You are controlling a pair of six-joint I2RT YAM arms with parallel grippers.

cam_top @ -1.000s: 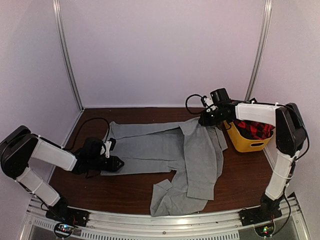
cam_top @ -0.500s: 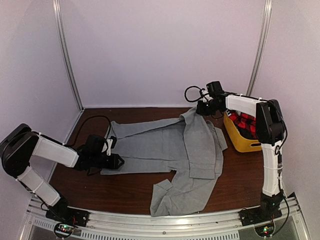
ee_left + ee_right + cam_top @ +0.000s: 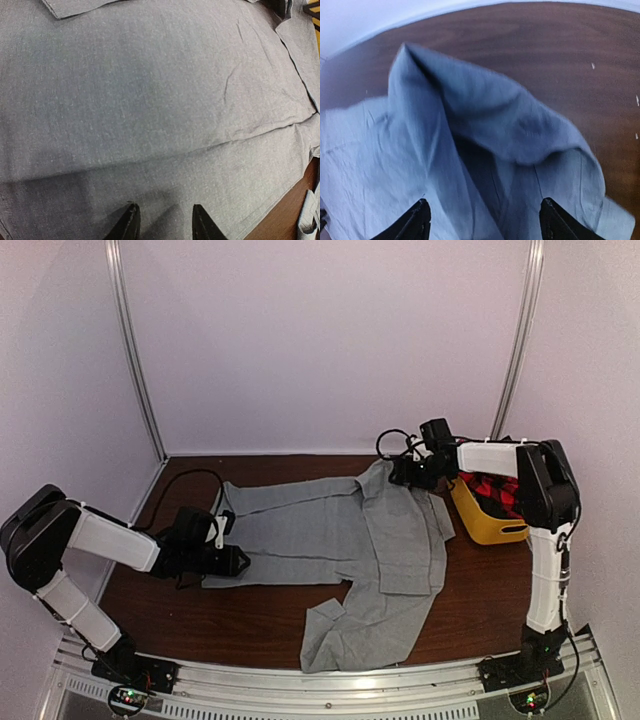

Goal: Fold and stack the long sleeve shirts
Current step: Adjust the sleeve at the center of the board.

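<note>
Shut a second ago, right gripper (image 3: 404, 474) now spread wide at the folded-over back sleeve of the grey shirt (image 3: 330, 535), forearm reaching left from the right edge, shirt lying flat mid-frame, left gripper (image 3: 238, 561) low at its left hem, narrow, grip unclear.

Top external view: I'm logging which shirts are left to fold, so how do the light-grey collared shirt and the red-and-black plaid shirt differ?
The light-grey collared cloth shirt is plain; the red-and-black plaid cloth shirt is checked. The grey shirt lies spread on the brown wooden table, one side folded over; the plaid shirt sits bunched in the yellow plastic tub. The grey shirt shows whole; the plaid shirt only partly. Neither is stacked yet.
</note>
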